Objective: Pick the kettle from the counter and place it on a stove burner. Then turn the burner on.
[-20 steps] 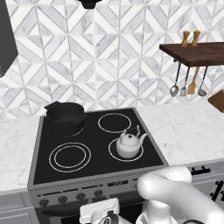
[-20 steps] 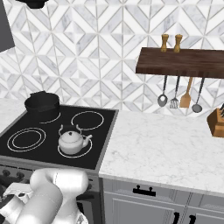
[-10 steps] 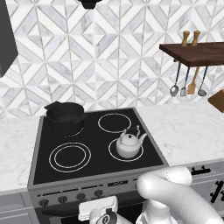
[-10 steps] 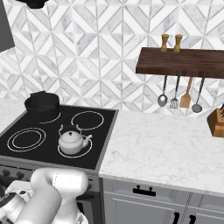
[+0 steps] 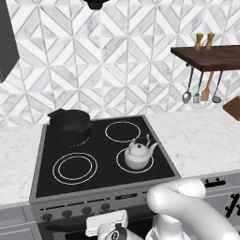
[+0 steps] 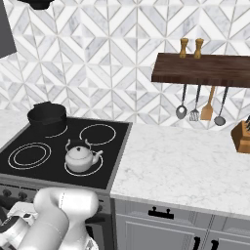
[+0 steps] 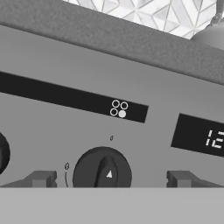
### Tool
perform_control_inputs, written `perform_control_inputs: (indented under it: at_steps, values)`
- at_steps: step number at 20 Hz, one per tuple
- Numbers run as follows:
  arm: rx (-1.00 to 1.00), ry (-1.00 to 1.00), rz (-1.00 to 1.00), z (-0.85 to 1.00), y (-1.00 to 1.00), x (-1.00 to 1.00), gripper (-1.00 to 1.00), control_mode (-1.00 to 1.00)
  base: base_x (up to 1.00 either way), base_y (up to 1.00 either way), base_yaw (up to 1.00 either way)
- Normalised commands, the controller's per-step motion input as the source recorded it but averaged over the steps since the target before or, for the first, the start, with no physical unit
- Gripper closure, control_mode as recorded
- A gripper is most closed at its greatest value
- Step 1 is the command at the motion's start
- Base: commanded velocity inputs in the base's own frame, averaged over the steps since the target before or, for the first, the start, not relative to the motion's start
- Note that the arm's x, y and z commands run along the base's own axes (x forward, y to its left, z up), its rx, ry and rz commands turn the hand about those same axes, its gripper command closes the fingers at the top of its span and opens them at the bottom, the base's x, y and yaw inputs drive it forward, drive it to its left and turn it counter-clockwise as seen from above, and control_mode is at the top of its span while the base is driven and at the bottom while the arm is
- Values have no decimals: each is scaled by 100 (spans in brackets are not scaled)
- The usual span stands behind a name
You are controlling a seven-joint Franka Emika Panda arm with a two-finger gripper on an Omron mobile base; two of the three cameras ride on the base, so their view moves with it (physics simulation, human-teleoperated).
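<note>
Left base view: the kettle sits upright on the front-right stove burner, a single white ring on the black glass cooktop, spout toward the right. A black pot stands on the rear-left burner; the double-ringed burner at front left and the rear-right ring are bare. The marble counter runs to the right of the cooktop. A row of dark knobs lines the stove's front panel, and the white arm bends low in front of it, the hand down at the panel's level. Right base view: the kettle is on the front-right ring, well apart from the pot at the rear left. The counter spreads right of the cooktop, with a wooden shelf above it carrying two wooden shakers and hanging utensils; a knife block stands at the far right. Hand view: the gripper faces the control panel, a finger tip standing clear on either side of a round dark knob, jaws spread and not touching it. The knob's white arrow points up. Above it a four-dot burner indicator has its lower-right dot filled. A digital display lies to the right, and the kettle's body shows above the stove's edge.
</note>
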Motion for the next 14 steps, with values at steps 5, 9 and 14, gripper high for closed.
perform_control_inputs:
  at_steps: [5, 9, 14]
  values:
    - [0, 0, 0, 0, 0, 0, 100, -100, 0, 0, 0]
    - [0, 0, 0, 0, 0, 0, 100, -100, 0, 0, 0]
    - [0, 0, 0, 0, 0, 4, 100, -100, 0, 0, 0]
